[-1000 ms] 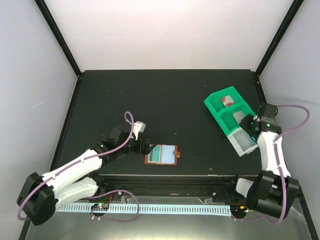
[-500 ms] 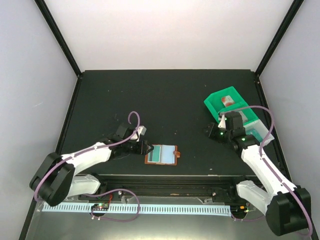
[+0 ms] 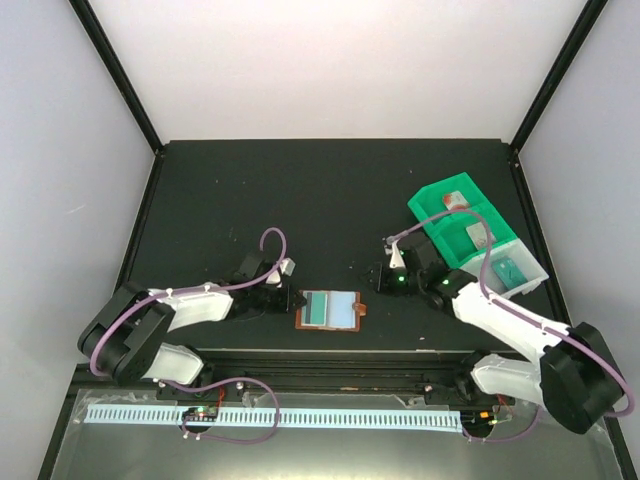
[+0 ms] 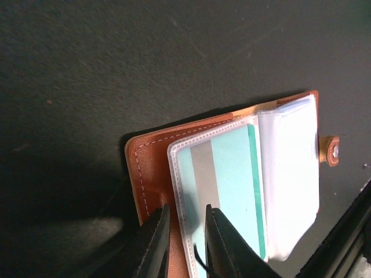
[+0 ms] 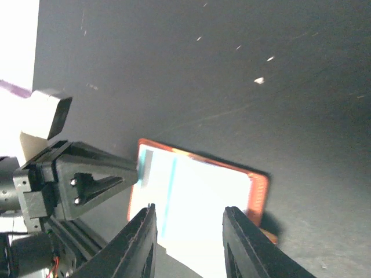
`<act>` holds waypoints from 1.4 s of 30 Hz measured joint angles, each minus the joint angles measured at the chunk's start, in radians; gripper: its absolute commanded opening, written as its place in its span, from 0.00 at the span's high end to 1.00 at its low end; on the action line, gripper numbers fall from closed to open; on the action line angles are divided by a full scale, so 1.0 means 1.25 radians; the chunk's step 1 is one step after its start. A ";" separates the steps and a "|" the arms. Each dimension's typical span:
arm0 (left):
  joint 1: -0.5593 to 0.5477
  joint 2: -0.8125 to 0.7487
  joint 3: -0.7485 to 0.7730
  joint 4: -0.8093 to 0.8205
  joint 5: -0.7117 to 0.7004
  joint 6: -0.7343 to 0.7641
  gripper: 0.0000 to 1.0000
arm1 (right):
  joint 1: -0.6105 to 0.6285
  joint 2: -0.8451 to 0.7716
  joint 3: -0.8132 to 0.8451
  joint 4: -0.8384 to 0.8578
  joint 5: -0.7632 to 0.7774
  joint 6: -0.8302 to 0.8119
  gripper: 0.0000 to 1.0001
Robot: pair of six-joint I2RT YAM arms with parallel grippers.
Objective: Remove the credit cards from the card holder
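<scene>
The card holder (image 3: pixel 330 312) lies open near the table's front edge, brown leather (image 4: pixel 145 168) outside and clear sleeves inside. A teal credit card (image 4: pixel 229 179) with a grey stripe sits in the left sleeve. My left gripper (image 4: pixel 186 208) has its jaws drawn narrow across that sleeve's left edge, pinching it. My right gripper (image 5: pixel 188 211) hovers open just right of and above the holder (image 5: pixel 261 191), nothing between its fingers. In the top view it (image 3: pixel 385 275) is a little apart from the holder.
A green compartmented tray (image 3: pixel 432 213) stands at the right. It holds a white card with a red mark (image 3: pixel 455 200), a greyish card (image 3: pixel 480 237) and a teal card (image 3: pixel 510 272). The table's front edge runs just below the holder.
My left jaws have closed from wide to narrow on the holder's left edge, nudging it slightly right. My right arm has swung from the tray leftward to beside the holder.
</scene>
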 measured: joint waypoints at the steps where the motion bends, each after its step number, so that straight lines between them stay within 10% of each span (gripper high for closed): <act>1: -0.003 0.003 -0.005 0.013 0.005 -0.008 0.83 | 0.017 0.010 0.001 0.009 0.000 0.003 0.66; 20: -0.027 -0.096 -0.073 0.070 0.040 -0.117 0.70 | 0.244 0.261 0.092 0.136 0.002 0.085 0.83; 42: -0.033 -0.026 -0.089 0.135 0.069 -0.128 0.91 | 0.250 0.385 0.091 0.157 0.057 0.074 0.86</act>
